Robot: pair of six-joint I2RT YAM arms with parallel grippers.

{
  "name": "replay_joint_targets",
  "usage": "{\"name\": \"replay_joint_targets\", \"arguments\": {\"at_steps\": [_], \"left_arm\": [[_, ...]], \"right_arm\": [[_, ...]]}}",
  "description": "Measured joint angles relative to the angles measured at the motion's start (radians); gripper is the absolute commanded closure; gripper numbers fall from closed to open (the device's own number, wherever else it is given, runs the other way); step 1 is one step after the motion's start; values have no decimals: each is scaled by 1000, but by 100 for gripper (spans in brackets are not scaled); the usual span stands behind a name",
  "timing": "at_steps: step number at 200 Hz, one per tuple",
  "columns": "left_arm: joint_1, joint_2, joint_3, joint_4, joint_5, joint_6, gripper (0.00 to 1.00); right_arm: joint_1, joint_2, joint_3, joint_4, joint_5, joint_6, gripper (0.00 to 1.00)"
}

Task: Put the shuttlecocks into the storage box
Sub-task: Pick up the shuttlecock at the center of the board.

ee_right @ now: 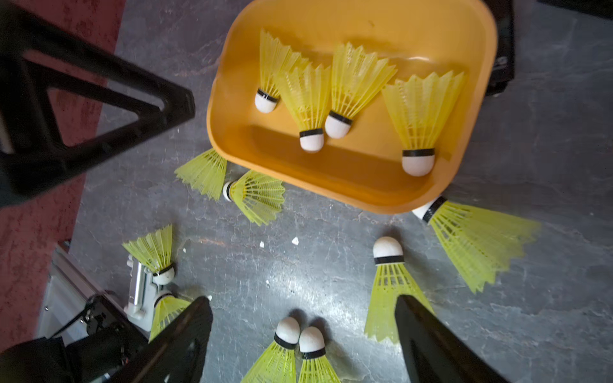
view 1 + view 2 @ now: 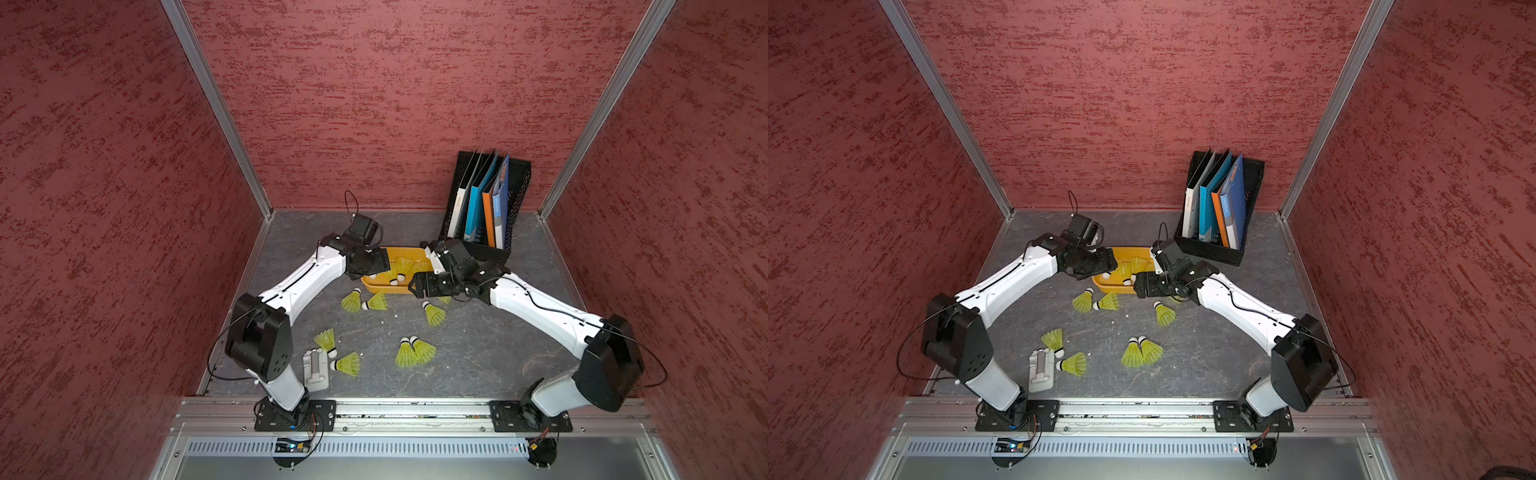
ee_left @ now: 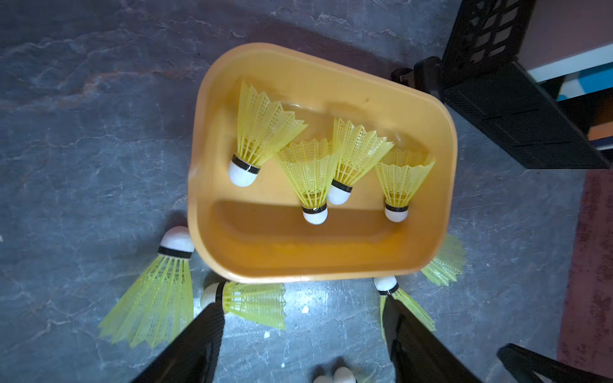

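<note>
Where the shuttlecocks (image 3: 262, 132) lay: four inside the storage box (image 3: 199, 185), eight loose on the table (image 2: 478, 353).
Box place: 12 o'clock of the table's middle, just beside the file rack (image 2: 519, 195) at 1 o'clock.
Heading in the box: all four lay on their sides, long axes running 6 to 12, white tips toward 6 o'clock, skirts fanned toward 12; the middle two overlapped.
Heading on the table: a touching pair at 6 o'clock pointed tips toward 12; of two by the box's near rim, one tip aimed at 12, its neighbour's at 9.
Skirt: neon yellow-green plastic, ribbed lattice, flared cone with a scalloped edge.
Tip: rounded, matte white, ringed by a black band.
Box make: smooth glossy orange-yellow plastic, rounded corners, low rim, a long recess in the floor.
Table surface: dark grey, veined like slate.
Left gripper (image 3: 302, 301): over the box's 9 o'clock end, jaws spread, nothing between.
Right gripper (image 1: 302, 300): over the box's 4 o'clock corner, jaws spread, empty.
</note>
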Motion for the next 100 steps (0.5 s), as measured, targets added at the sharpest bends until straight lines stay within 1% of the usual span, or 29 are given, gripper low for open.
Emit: {"name": "replay_joint_targets", "arguments": {"at_steps": [27, 36, 66, 85, 100], "left_arm": [[14, -139, -134, 10, 16, -22, 13], [17, -178, -172, 3, 19, -30, 0], [26, -301, -286, -27, 19, -52, 0], [30, -376, -340, -51, 19, -55, 0], [30, -437, -373, -65, 24, -55, 0]], "right_arm": [[78, -13, -30, -4, 29, -22, 11], [99, -13, -37, -5, 39, -22, 10], [159, -8, -41, -2, 70, 0, 8], [200, 10, -41, 5, 95, 43, 2], [227, 23, -45, 14, 122, 90, 2]]}}
